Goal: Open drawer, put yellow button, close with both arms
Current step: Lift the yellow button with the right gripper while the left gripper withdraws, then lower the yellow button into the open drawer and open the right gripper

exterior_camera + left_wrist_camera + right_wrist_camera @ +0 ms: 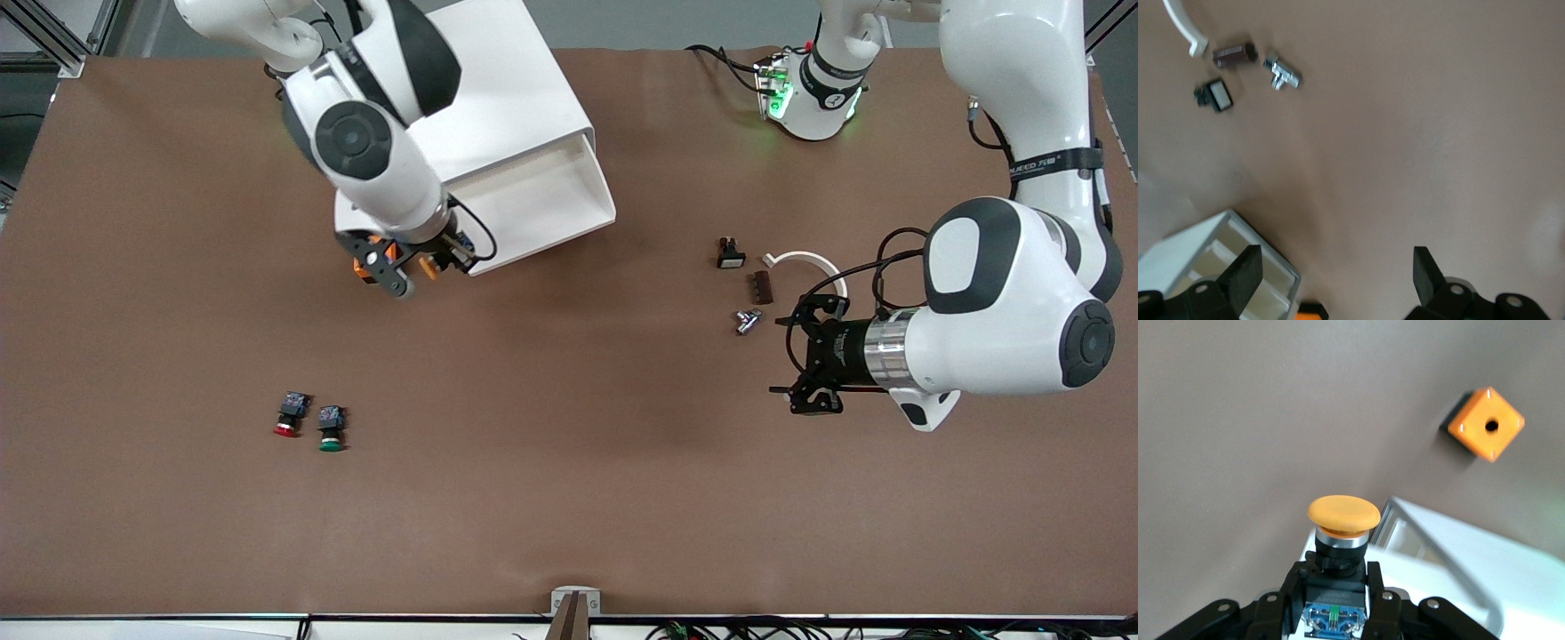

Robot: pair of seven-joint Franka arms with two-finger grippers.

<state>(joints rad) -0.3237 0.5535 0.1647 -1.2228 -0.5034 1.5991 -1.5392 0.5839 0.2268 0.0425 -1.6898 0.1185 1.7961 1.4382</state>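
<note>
Nearest the front camera, toward the right arm's end of the table: a red-capped button and a green-capped button, side by side, caps pointing at the camera.

Farther up, toward the left arm's end: left gripper above bare brown table, fingers spread wide with nothing between them. Near it, lying apart from one another on the table: a small silver metal fitting, a dark brown block, a small black switch with a white face and a curved white plastic piece.

Farther still, toward the right arm's end: right gripper in the air over the front edge of the white cabinet, fingers clamped on the black body of the yellow button. Cap up off the table, pointing away from the gripper; blue rear of the button seated between the fingers. Just beside the cabinet, an orange cube with a hole in one face, resting on the table.

Drawer pulled out toward the camera, white tray interior showing; cabinet lying farthest back, between the two arm bases.
</note>
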